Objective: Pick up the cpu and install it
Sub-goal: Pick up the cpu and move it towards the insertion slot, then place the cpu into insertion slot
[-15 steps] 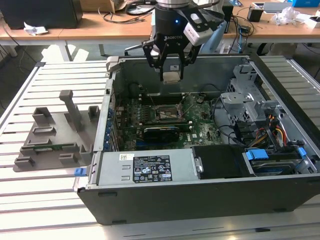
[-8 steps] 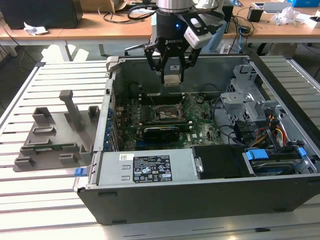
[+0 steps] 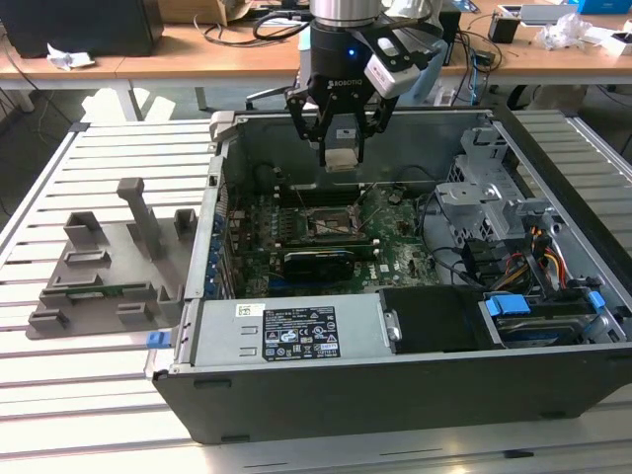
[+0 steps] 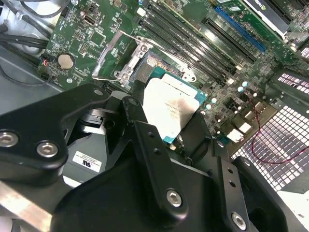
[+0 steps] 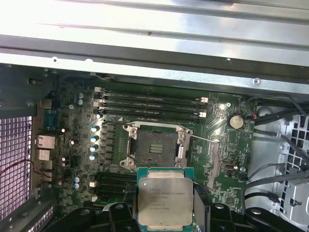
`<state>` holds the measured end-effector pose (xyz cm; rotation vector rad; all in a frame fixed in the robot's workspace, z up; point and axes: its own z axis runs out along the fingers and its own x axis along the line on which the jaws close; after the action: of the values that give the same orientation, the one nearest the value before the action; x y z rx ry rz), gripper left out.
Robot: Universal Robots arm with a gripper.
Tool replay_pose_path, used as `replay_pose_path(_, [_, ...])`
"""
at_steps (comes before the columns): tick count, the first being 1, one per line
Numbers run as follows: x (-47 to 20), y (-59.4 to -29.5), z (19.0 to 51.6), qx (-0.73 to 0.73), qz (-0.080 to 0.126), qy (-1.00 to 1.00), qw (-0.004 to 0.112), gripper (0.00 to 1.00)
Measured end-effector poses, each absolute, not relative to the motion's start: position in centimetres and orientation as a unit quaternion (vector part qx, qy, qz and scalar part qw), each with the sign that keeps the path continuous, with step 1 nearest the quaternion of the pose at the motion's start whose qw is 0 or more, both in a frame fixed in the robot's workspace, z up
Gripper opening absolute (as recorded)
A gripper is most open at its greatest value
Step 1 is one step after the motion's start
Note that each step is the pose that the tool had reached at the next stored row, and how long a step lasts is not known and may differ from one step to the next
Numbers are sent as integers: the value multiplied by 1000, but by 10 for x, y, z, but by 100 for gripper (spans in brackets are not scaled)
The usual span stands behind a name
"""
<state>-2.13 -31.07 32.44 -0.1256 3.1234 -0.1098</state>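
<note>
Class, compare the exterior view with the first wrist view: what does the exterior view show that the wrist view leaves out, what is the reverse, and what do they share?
Exterior view: the grey tray on the slatted table, to the exterior view's left of the open computer case, and the claw, seen whole, above the motherboard. First wrist view: the round coin battery and a perforated panel beside the motherboard. Shared: the cpu gripped in the claw, and the open, unfilled socket on the motherboard.
</note>
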Motion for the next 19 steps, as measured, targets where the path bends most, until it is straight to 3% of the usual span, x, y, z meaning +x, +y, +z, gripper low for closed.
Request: replay_pose_path(19, [-21,-311,324,30,-35,999,4,55])
